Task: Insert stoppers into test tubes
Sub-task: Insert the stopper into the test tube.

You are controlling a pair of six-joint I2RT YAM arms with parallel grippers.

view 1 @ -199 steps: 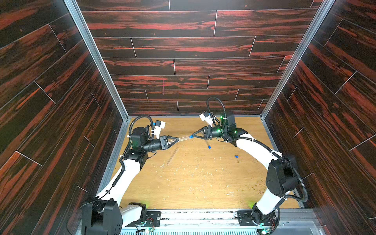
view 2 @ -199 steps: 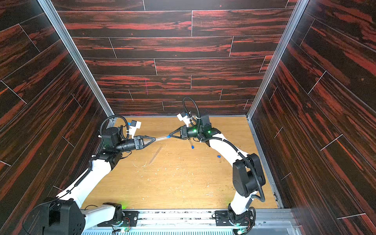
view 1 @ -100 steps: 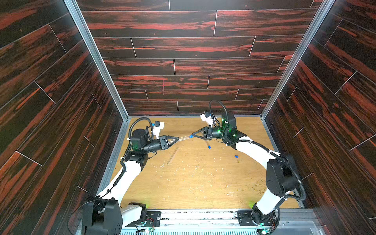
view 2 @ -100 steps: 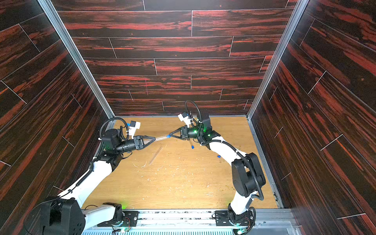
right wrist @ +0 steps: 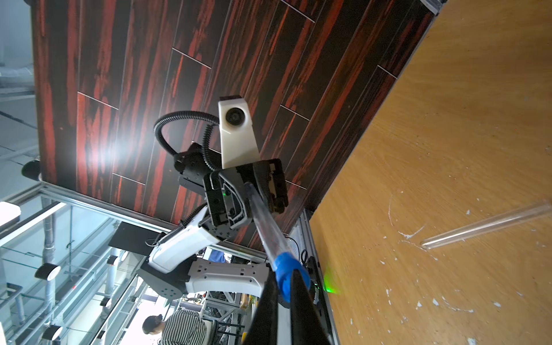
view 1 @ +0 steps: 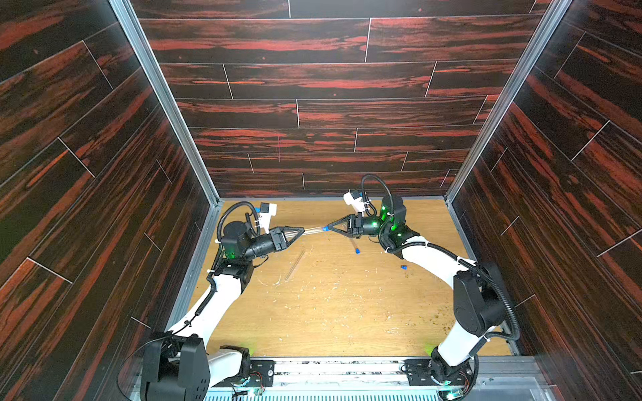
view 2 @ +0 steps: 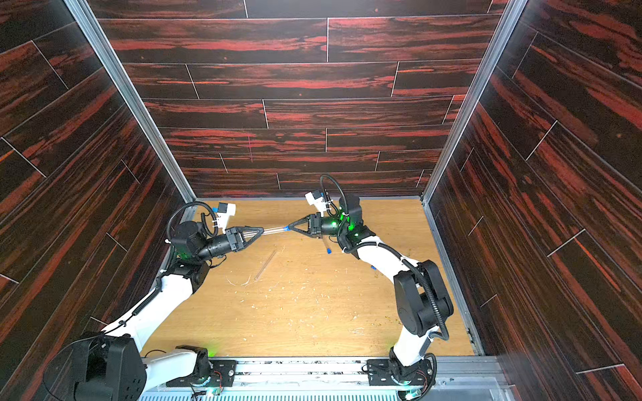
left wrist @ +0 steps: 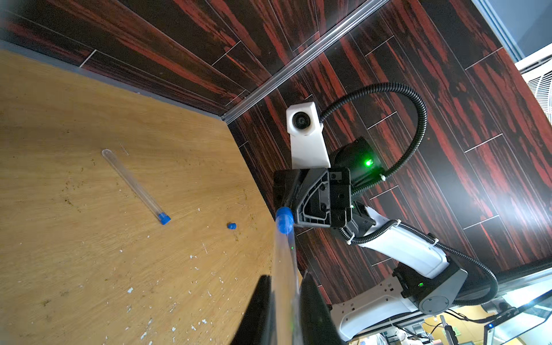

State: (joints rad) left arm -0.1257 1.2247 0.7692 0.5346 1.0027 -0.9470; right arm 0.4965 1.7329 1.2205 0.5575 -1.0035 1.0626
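My left gripper (view 1: 302, 229) (left wrist: 284, 277) is shut on a clear test tube (view 1: 314, 229) (left wrist: 285, 263), held level above the table. A blue stopper (view 1: 326, 228) (right wrist: 286, 270) sits at that tube's open end, and my right gripper (view 1: 330, 228) (right wrist: 285, 276), starting to open, has its fingertips against it, tip to tip with the left. A second test tube (view 1: 353, 243) (left wrist: 133, 183) lies on the table below the right gripper with a stopper (left wrist: 164, 219) in its end. An empty tube (view 1: 295, 265) (right wrist: 484, 225) lies near the table's middle. One loose stopper (view 1: 403, 267) (left wrist: 231, 226) rests beside the right forearm.
The wooden table (view 1: 347, 312) is boxed in by dark wood-pattern walls on three sides, with metal corner posts (view 1: 166, 104). Pale debris specks (view 1: 312, 288) are scattered over its middle. Both arm bases stand at the front rail (view 1: 330, 368).
My left gripper, still tip to tip with the right, with tube and stopper between them, has drifted slightly up the picture. Nothing on the table has moved.
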